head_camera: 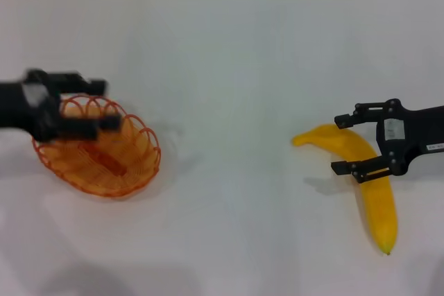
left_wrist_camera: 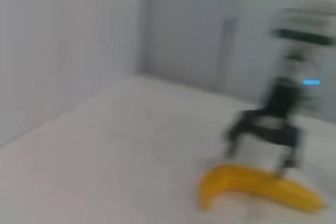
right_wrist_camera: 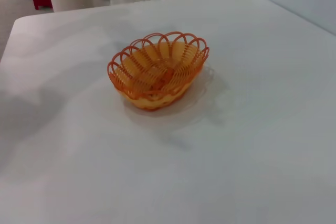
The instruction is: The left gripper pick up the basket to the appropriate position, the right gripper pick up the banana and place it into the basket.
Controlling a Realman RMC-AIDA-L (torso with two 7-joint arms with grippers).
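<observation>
Two black claws: the left gripper [head_camera: 104, 105] gapes above the looped-wire orange basket [head_camera: 104, 161]; the right gripper [head_camera: 341, 143] spreads above the smooth curved banana [head_camera: 371, 188].

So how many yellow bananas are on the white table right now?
1. The curved yellow banana lies on the table's right side, beneath the right gripper's open fingers; none is in the orange wire basket.
</observation>
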